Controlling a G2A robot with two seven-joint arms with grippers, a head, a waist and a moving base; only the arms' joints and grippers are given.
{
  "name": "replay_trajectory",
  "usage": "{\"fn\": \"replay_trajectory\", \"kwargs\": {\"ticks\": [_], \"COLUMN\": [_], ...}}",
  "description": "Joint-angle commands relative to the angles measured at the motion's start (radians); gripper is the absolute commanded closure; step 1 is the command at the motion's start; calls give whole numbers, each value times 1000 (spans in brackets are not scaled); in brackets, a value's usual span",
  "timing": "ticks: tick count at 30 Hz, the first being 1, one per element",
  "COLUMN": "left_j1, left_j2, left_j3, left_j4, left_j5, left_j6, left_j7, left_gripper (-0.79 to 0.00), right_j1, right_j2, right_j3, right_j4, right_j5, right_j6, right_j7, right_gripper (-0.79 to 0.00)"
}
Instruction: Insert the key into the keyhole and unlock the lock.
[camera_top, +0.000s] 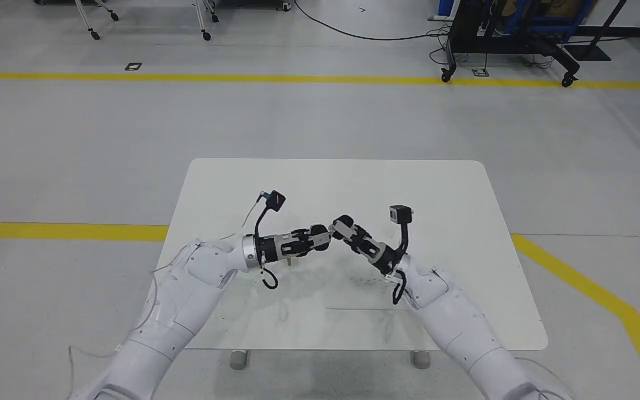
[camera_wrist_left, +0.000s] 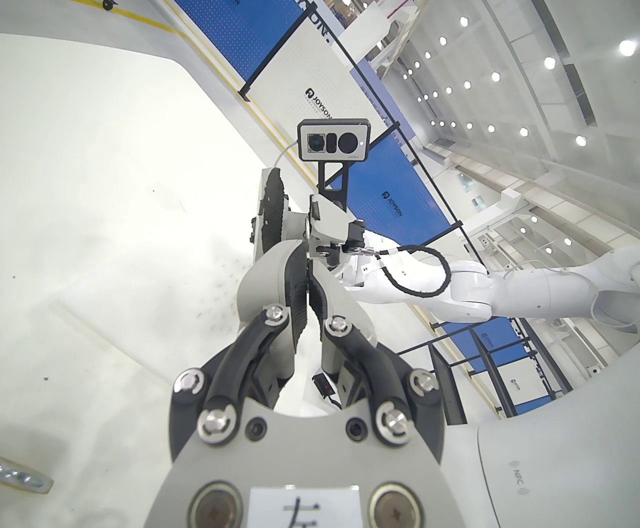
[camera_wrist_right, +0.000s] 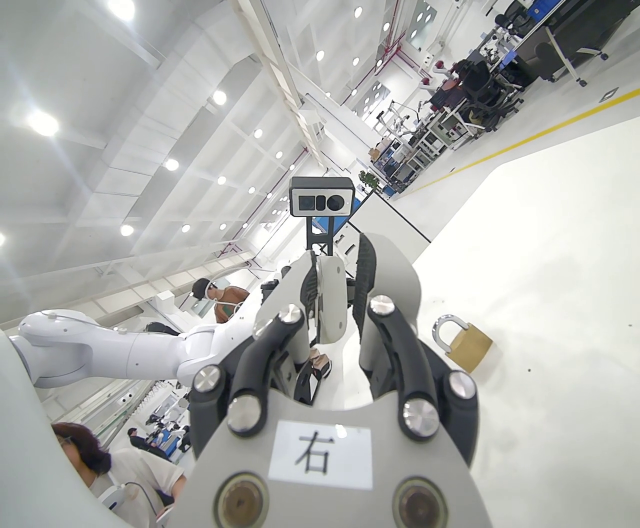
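Looking along the left wrist view, found the left gripper (camera_wrist_left: 304, 265) low in the middle of the frame, grey fingers and black ribbed pads pressed together; could not tell whether pinching anything. Noted a small silver metal piece (camera_wrist_left: 22, 481) at the lower left edge, lying on the white rectangular table (camera_wrist_left: 100, 200), cut off by the frame and too partial to identify.

Turning to the right wrist view, found the right gripper (camera_wrist_right: 340, 260) at centre, fingers slightly open and straddling the left gripper's closed tips. Spotted the brass padlock with a silver shackle (camera_wrist_right: 467, 347) right of centre, lying on the table just beside the right gripper, touched by neither.

From the top view, saw both grippers meeting tip to tip at the middle of the table.
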Motion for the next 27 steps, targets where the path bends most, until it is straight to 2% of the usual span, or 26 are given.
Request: {"fn": "replay_trajectory", "kwargs": {"ticks": [1, 19, 22, 24, 27], "left_j1": [-2, -5, -3, -1, 0], "left_j2": [0, 6, 6, 6, 5], "left_j3": [2, -15, -15, -13, -6], "left_j4": [2, 15, 12, 10, 9], "left_j5": [0, 7, 0, -14, -48], "left_j6": [0, 14, 16, 14, 13], "left_j7": [-1, 27, 27, 21, -5], "left_gripper": [0, 0, -286, -345, -363], "right_j1": [1, -20, -21, -21, -21], "right_j2": [0, 6, 6, 6, 5], "right_j3": [-1, 25, 28, 30, 31], "right_j4": [-1, -32, -35, -35, -34], "right_j5": [2, 11, 4, 1, -4], "right_j6": [0, 0, 0, 0, 0], "right_j7": [4, 26, 25, 23, 19], "right_gripper": [0, 0, 0, 0, 0]}}
